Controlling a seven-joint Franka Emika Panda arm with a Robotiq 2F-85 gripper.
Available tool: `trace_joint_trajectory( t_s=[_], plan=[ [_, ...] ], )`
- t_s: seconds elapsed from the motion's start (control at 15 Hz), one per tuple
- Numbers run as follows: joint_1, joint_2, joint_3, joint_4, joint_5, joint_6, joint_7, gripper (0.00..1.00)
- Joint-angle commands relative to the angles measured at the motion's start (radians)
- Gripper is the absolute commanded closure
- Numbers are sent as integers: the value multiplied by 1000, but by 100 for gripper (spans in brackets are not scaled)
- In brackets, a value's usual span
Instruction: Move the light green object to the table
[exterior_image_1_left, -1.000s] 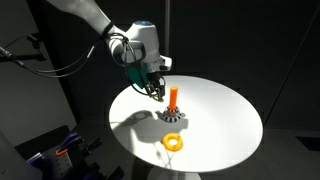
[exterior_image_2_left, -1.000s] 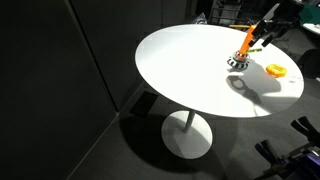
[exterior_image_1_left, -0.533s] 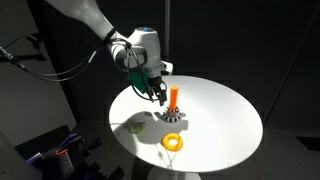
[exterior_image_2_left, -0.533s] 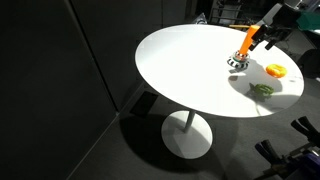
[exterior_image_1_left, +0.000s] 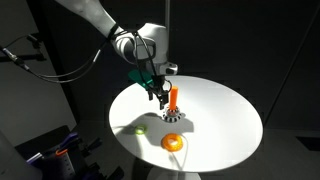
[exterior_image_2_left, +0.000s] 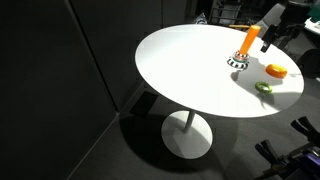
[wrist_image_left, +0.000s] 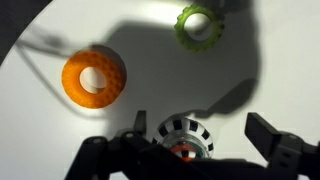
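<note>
The light green object (exterior_image_1_left: 140, 128) is a small ridged ring lying flat on the white table (exterior_image_1_left: 222, 108), apart from the gripper; it also shows in an exterior view (exterior_image_2_left: 263, 88) and in the wrist view (wrist_image_left: 200, 25). My gripper (exterior_image_1_left: 157, 90) is open and empty, hovering above the table beside the upright orange peg (exterior_image_1_left: 173, 99). In the wrist view the open fingers (wrist_image_left: 200, 126) straddle the peg's checkered base (wrist_image_left: 187, 135) from above. The gripper is at the frame edge in an exterior view (exterior_image_2_left: 272, 35).
An orange ring (exterior_image_1_left: 173, 142) lies near the table's front edge, also in the wrist view (wrist_image_left: 94, 78) and an exterior view (exterior_image_2_left: 275, 70). The peg (exterior_image_2_left: 249, 40) stands upright on its checkered base (exterior_image_2_left: 239, 60). Dark surroundings and cables lie beyond the table edge.
The light green object has left the gripper and now lies on the table. The gripper has opened, come down slightly and shifted away from the peg.
</note>
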Motion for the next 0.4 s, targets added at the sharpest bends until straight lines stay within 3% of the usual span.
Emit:
trace_joint_trajectory(
  t_s=[0.0,0.33],
  plan=[
    [8,-18,-11,43,-51,-94,36,0],
    [0,-5,-3,47,-39,-87,5,0]
  ],
)
